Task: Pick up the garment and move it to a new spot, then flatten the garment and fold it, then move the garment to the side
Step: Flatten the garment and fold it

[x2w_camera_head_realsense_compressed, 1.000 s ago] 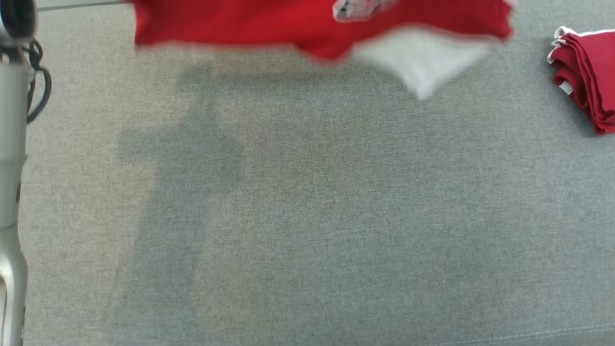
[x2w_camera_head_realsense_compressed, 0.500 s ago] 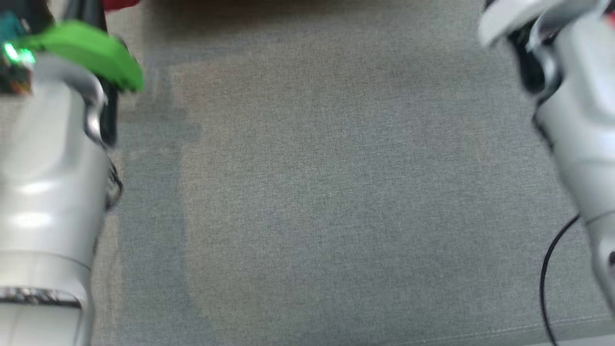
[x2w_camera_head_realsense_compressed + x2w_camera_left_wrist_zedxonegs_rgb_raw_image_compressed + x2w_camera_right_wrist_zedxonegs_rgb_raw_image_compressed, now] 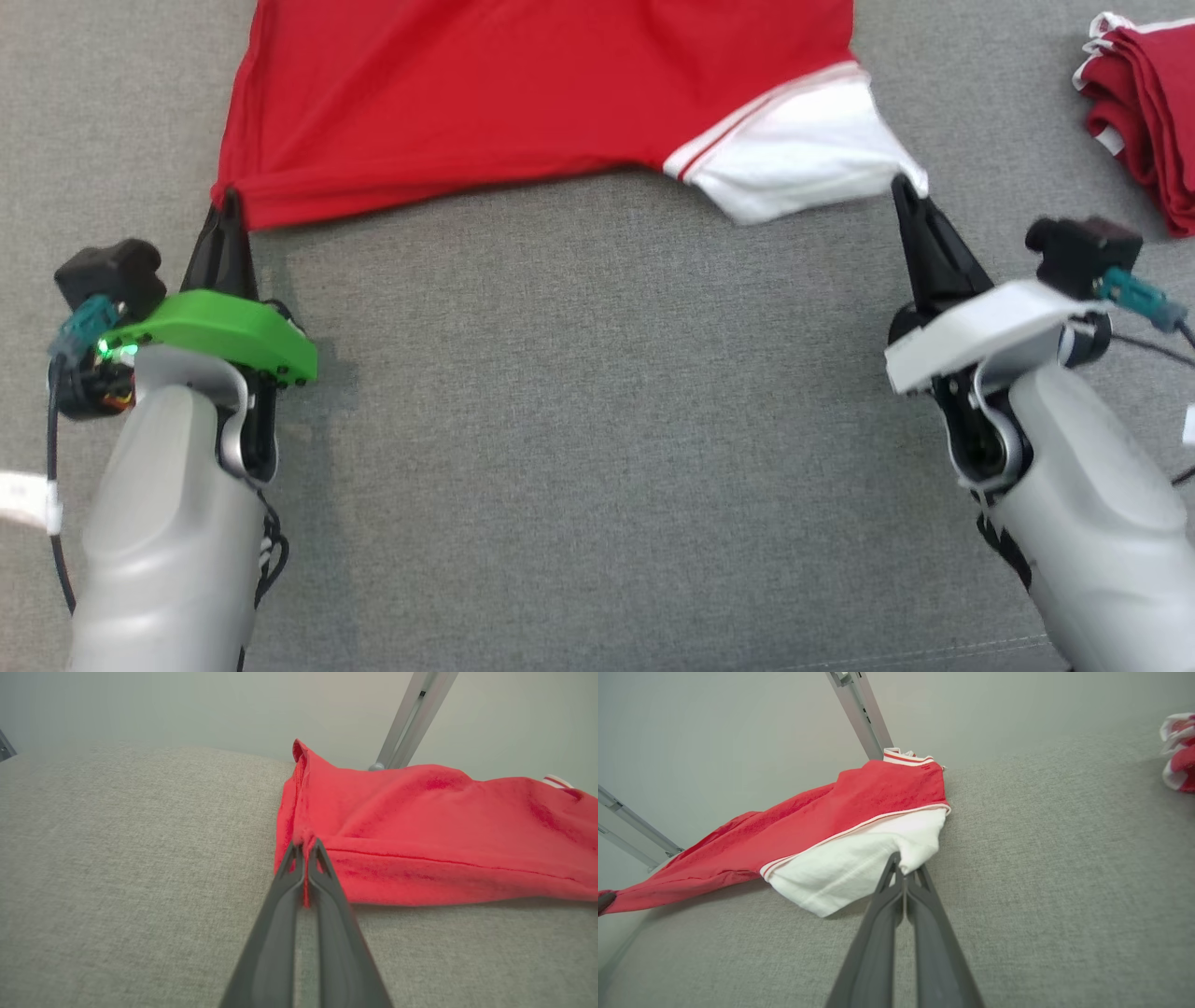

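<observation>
Red cloth with one white sleeve [image 3: 794,159], the garment [image 3: 523,103] lies spread on the grey cover [image 3: 597,420] at the top of the head view. Its near hem is stretched between the two claws. The left claw [image 3: 227,201] is pinched tight on the red corner and the right claw [image 3: 904,187] is pinched tight on the sleeve's tip. A folded pile [image 3: 1144,121] sits well apart at the far right. In the left wrist view the fingers meet on a small bunch of hem, a thin bite that a hard pull toward the robot could, I judge, slip free. In the right wrist view the fingers close on the sleeve's edge alone and the sleeve sags in folds. Dragging from there may stretch the sleeve rather than flatten the body, and uneven pulling would skew the hem. A second ago in the head view the garment was a blur at the top edge, with a pale forearm at the left. Now it is sharp and reaches lower in the picture, with both claws on it, while the pile sits in much the same place.
</observation>
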`<state>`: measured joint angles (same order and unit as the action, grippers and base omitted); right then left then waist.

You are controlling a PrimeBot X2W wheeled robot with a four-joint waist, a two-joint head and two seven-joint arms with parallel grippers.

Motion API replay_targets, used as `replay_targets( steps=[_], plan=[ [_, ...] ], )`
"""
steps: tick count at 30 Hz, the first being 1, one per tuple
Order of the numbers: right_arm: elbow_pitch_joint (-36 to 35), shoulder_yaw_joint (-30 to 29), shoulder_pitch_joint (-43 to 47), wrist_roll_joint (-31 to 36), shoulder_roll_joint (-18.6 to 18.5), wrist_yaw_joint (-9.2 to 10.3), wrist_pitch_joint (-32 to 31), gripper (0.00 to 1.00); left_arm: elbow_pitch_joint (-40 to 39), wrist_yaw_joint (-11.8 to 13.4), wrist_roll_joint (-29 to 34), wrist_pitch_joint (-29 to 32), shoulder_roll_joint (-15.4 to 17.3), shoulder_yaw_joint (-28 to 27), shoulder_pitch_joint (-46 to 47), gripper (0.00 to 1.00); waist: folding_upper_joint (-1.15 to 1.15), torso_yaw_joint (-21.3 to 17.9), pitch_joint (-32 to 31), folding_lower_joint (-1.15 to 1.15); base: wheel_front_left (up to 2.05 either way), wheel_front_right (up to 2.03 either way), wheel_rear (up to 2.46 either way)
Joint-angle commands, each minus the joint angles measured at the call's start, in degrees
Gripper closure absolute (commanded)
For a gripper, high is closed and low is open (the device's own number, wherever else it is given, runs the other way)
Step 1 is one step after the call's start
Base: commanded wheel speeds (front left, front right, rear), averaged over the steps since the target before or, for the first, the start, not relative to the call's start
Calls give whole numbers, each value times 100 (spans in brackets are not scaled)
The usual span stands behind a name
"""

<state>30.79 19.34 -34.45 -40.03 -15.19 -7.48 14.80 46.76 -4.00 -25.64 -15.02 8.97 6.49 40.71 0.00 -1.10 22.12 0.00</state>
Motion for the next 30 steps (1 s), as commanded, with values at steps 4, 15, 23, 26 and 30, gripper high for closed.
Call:
replay_targets(
  steps=[4,15,23,26,30],
  plan=[
    [-1122,-435,1268,350,34,-1,30,100,-1043,46,348,-17,-18,-502,-1078,100,0,-101,-331,0,0,0,0],
    [-3420,-1176,3879,1112,303,-1,-192,100,-3652,248,627,180,-207,-743,-3593,100,0,-158,-860,0,0,0,0],
    [-4527,-1619,4829,1369,493,-1,-939,100,-5282,625,680,926,-199,-725,-4752,100,0,-146,-972,0,0,0,0],
    [-4619,-1666,4809,1391,506,-1,-1137,100,-5513,642,675,1129,-167,-673,-4816,100,0,-141,-936,0,0,0,0],
    [-4487,-1684,4485,1299,480,-1,-1345,100,-5359,543,570,1428,-96,-584,-4553,100,0,-102,-830,0,0,0,0]
  ],
)
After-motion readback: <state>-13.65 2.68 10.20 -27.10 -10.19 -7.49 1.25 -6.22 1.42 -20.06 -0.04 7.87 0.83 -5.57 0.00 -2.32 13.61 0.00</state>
